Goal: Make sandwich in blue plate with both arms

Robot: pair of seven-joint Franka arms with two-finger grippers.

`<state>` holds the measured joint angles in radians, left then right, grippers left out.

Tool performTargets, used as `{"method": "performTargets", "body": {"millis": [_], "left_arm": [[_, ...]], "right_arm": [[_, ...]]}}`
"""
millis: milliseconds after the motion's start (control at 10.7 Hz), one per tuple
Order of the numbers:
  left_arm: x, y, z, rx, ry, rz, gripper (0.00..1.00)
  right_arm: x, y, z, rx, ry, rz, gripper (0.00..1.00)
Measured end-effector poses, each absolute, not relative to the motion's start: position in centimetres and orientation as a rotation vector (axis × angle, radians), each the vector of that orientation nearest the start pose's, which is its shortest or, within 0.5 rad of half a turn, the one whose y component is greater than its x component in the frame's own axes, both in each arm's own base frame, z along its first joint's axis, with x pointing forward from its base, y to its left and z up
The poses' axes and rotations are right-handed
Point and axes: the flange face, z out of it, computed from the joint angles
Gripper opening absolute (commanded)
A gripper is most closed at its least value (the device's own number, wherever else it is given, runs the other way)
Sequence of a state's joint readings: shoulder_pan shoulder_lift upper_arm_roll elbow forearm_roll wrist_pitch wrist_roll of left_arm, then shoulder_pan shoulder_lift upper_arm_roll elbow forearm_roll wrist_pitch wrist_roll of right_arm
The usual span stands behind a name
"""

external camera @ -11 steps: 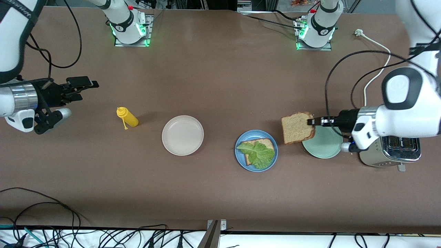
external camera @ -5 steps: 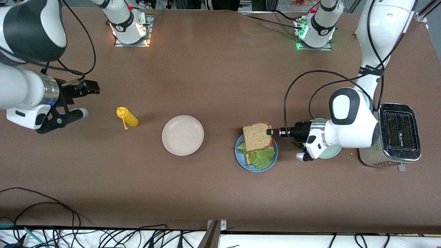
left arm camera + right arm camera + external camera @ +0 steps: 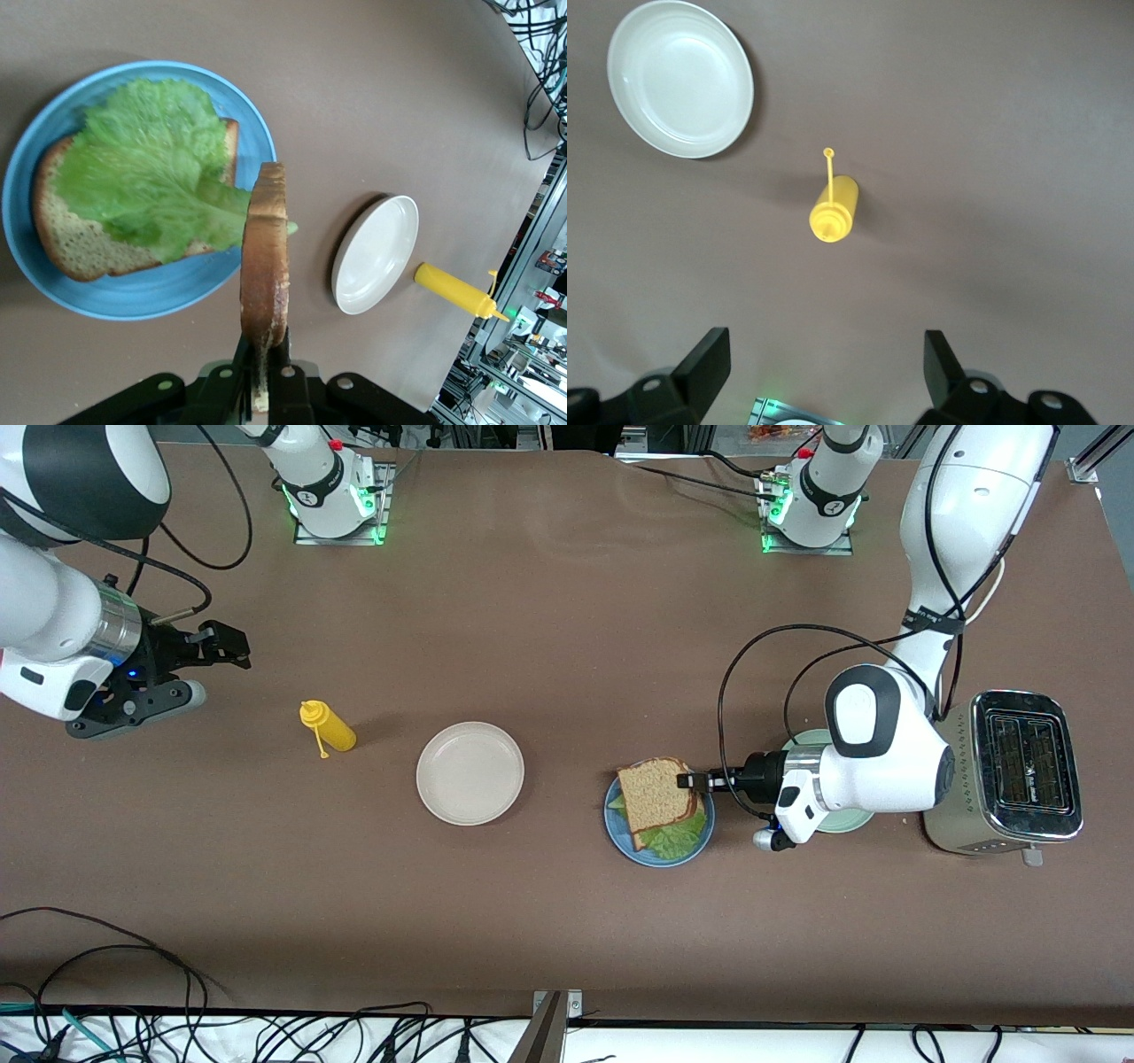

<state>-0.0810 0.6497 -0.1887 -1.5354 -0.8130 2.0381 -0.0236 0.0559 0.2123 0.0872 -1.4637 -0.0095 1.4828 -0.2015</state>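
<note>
The blue plate (image 3: 617, 831) holds a toast slice (image 3: 80, 252) with a crinkled green lettuce leaf (image 3: 675, 838) on top of it. My left gripper (image 3: 695, 781) is shut on the edge of a second toast slice (image 3: 656, 790), which hangs just over the lettuce and the plate. The left wrist view shows that slice edge-on (image 3: 265, 257), pinched between the fingers of the left gripper (image 3: 264, 359), above the lettuce (image 3: 142, 168) and the blue plate (image 3: 133, 297). My right gripper (image 3: 226, 646) waits open and empty over the table at the right arm's end, also seen as the right gripper (image 3: 827, 363).
A cream-white plate (image 3: 469, 772) sits beside the blue plate toward the right arm's end, with a yellow squeeze bottle (image 3: 330, 728) past it. A pale green plate (image 3: 802, 740) lies mostly under the left arm, next to a silver toaster (image 3: 1019, 775). Cables run along the front edge.
The left gripper has carried the toast slice from beside the green plate to over the blue plate, low above the lettuce. The right arm has shifted slightly, still open.
</note>
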Motion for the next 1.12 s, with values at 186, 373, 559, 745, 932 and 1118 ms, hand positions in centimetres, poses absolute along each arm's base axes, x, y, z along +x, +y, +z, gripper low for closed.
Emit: {"method": "performTargets", "body": {"millis": [186,373,559,745,932,1118], "left_arm": [[67.2,-20.4,27.2,2.332,0.276,-0.318,0.00],[67.3,-20.5,25.9,2.336,0.289,-0.318,0.13],[67.3,-20.4,25.0,2.338,0.299,-0.325,0.38],[67.5,-19.4,24.3,2.342,0.307,-0.319,0.53],[67.9,-17.6,22.9,2.352,0.247,-0.284,0.58],[68.0,-15.9,21.0,2.357,0.169,-0.256,0.60]], "right_arm": [[59.6,6.6,52.8,-3.074,-0.497,0.288,1.00],[59.7,5.9,51.9,-3.079,-0.479,0.287,1.00],[59.9,4.7,51.8,-3.089,-0.449,0.274,1.00],[60.1,4.3,51.8,-3.092,-0.439,0.264,1.00],[60.1,4.4,52.0,-3.099,-0.414,0.250,1.00],[60.1,4.4,52.5,-3.108,-0.378,0.228,1.00]]}}
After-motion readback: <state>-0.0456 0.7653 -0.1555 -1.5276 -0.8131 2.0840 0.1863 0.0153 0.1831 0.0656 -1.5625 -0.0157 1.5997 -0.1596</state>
